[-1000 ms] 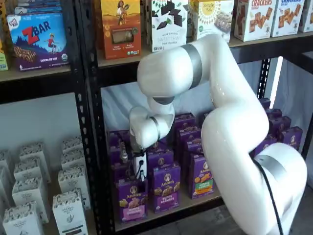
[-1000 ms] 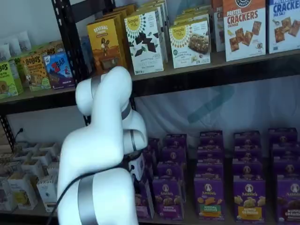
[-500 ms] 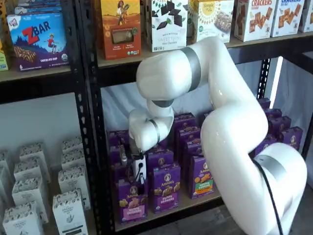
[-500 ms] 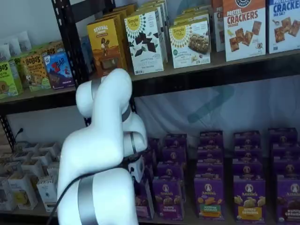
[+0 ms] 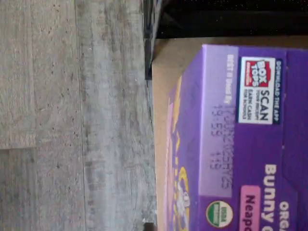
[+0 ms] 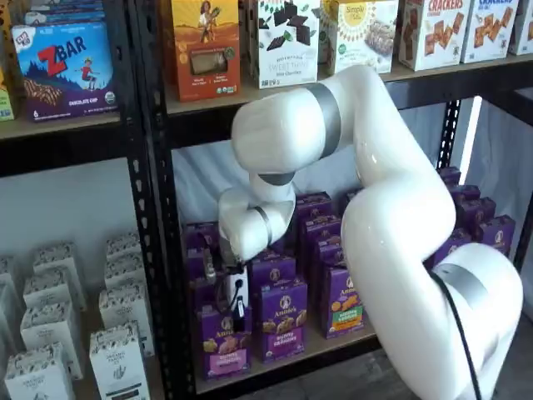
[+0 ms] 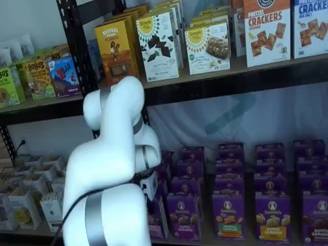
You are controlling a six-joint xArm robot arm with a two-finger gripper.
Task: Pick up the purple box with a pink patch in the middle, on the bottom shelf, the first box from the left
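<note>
Your gripper [image 6: 236, 315] is down beside the purple box [image 6: 223, 340], lower centre in a shelf view. Nothing is lifted yet; the box stands on the bottom shelf [image 6: 325, 343]. You cannot tell how the fingers stand.

I'm probably looking at a mock shop: black racks [image 6: 150, 208] stocked with rows of boxed snacks [image 7: 266, 31].
</note>
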